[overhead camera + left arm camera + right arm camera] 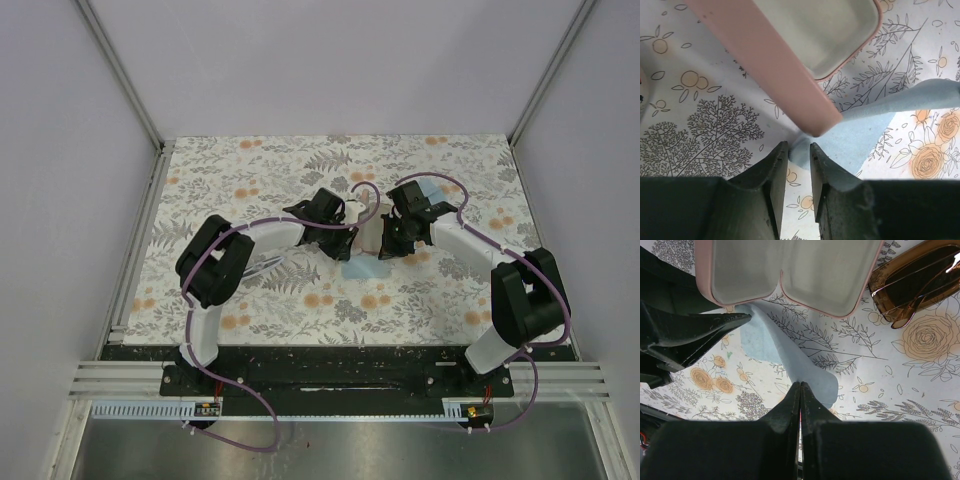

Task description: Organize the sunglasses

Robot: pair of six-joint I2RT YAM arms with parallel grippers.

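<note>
Right pincer [800, 386] pinches blue cloth [767, 340]; only its view shows brown sunglasses [915, 285].

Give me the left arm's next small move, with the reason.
Probably close the left gripper on the blue cloth: its corner lies at the narrowly parted fingertips, beside the pink case, while the right gripper pinches the other end.
</note>
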